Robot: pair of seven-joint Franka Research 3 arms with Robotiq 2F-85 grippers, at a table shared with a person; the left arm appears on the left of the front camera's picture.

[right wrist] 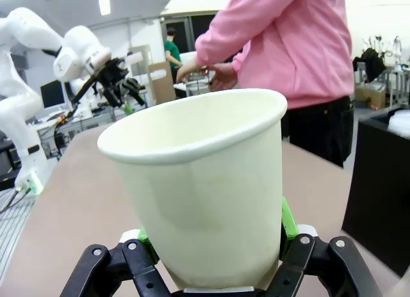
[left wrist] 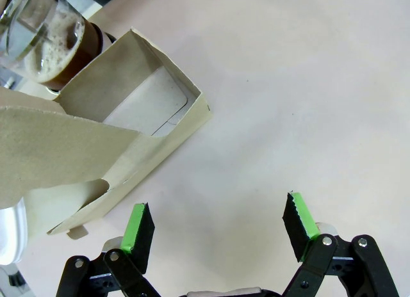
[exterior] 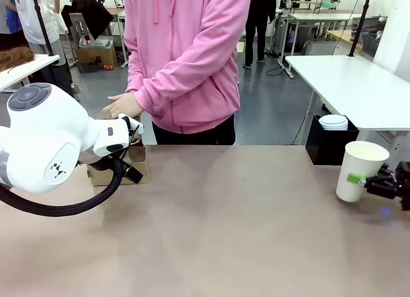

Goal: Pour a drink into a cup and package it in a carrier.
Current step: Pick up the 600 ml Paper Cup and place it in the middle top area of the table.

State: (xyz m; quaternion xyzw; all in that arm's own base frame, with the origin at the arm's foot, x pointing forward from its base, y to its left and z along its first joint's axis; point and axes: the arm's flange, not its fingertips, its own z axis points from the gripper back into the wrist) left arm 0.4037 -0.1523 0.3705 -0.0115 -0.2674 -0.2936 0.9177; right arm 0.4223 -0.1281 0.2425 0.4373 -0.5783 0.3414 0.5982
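Over on the left, the robot's big white left arm (exterior: 45,140) bulks in front of the small brown cardboard drink carrier (exterior: 138,161). The carrier sits on the tan tabletop (exterior: 224,226) near the far edge. Seen from that arm's wrist, the left gripper (left wrist: 216,207) hangs above bare table just beside the carrier's long outer wall. Its green-padded jaws are spread wide with nothing between them. The carrier's near slot is an open, hollow box, and its upright centre handle panel (left wrist: 51,150) leans across the wrist view.

Just past the carrier's far side is the clear glass press jug (left wrist: 45,41). Its dark brown, foamy drink (left wrist: 61,57) shows through the glass. The person's hands (exterior: 125,106) are at that same corner, and the right wrist view shows them at the jug. The person, in a pink hooded sweatshirt (exterior: 186,60), stands at the far side of the table a little left of centre.

Further right, on the table at its far edge, a black box (exterior: 325,146) carries a stack of white lids (exterior: 333,122).

At the right end of the table, well apart from the carrier, the tall white tapered paper cup (exterior: 360,172) stands upright with no lid. The right gripper (right wrist: 214,242) is clamped on its lower part, a green pad pressed against each side. I cannot tell whether the cup's base is resting on the table or raised just off it, and its bottom inside is out of sight.
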